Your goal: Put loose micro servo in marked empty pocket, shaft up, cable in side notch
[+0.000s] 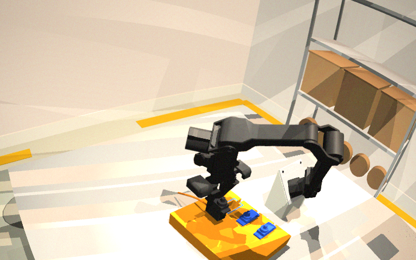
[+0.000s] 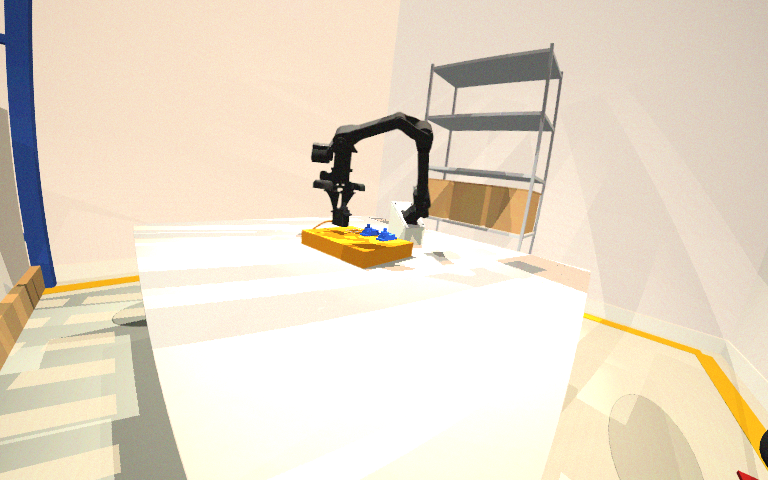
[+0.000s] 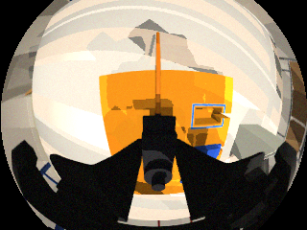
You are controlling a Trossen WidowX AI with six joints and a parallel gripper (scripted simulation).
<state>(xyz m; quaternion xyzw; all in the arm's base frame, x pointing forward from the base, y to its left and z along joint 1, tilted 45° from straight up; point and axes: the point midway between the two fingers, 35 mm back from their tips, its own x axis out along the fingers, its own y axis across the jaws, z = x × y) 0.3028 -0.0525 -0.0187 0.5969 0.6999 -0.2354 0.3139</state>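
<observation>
My gripper (image 1: 219, 203) (image 2: 340, 210) (image 3: 159, 144) is shut on the loose black micro servo (image 1: 216, 212) (image 2: 340, 219) (image 3: 159, 128). The servo is upright with its output shaft (image 1: 221, 200) (image 3: 158, 181) pointing up. It is over the orange-yellow deck (image 1: 191, 235) (image 2: 334, 247) (image 3: 125, 91); whether its underside touches the deck is unclear. Its orange cable (image 1: 191, 196) (image 2: 322, 223) (image 3: 157, 62) sticks out past the deck's edge. The blue-outlined empty pocket (image 1: 235, 208) (image 3: 192, 116) lies beside the servo, to the right in the wrist view, with its side notch pointing right there.
Two blue servos (image 1: 247, 216) (image 1: 265, 229) (image 2: 369, 230) (image 2: 386, 234) sit in the deck beyond the pocket; part of one blue servo (image 3: 209, 150) shows in the wrist view. A pale angled panel (image 1: 277, 187) (image 2: 398, 217) (image 3: 254, 141) stands near the arm's base.
</observation>
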